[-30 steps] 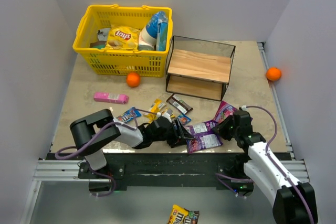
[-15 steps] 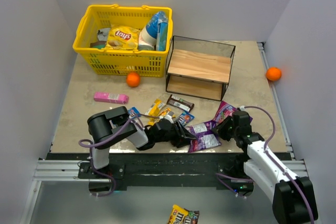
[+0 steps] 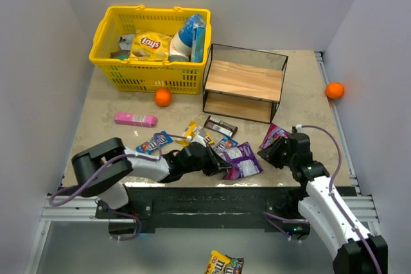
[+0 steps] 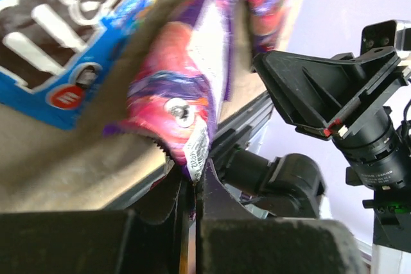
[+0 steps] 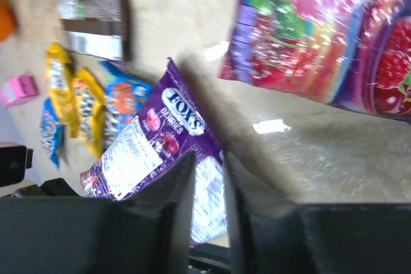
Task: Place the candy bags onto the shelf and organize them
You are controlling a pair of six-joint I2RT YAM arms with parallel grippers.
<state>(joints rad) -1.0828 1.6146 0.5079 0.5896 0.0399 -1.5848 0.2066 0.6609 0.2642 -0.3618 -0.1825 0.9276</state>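
Note:
My left gripper (image 3: pixel 223 165) (image 4: pixel 196 181) is shut on the edge of a purple candy bag (image 3: pixel 244 160) (image 4: pixel 186 94) near the table's front edge. A second purple bag (image 3: pixel 274 135) (image 5: pixel 321 43) lies to its right. My right gripper (image 3: pixel 271 153) (image 5: pixel 209 158) hovers beside that second bag, jaws a little apart, nothing between them; the held Fox's bag (image 5: pixel 154 152) shows beyond its tips. Blue (image 3: pixel 156 143) (image 4: pixel 58 30), yellow (image 3: pixel 191 133) and brown (image 3: pixel 220 126) packets lie left of the bags. The black-framed wooden shelf (image 3: pixel 244 81) stands at the back, bare.
A yellow basket (image 3: pixel 109 62) with a Lays bag stands at the back left. One orange ball (image 3: pixel 163 97) lies before it and another (image 3: pixel 334 90) at the right wall. A pink pack (image 3: pixel 135 119) lies left. An M&M's packet (image 3: pixel 224 263) lies below the table.
My left gripper has shut on the purple bag's edge and raised it a little, its elbow swinging left. The right gripper's jaws have parted slightly.

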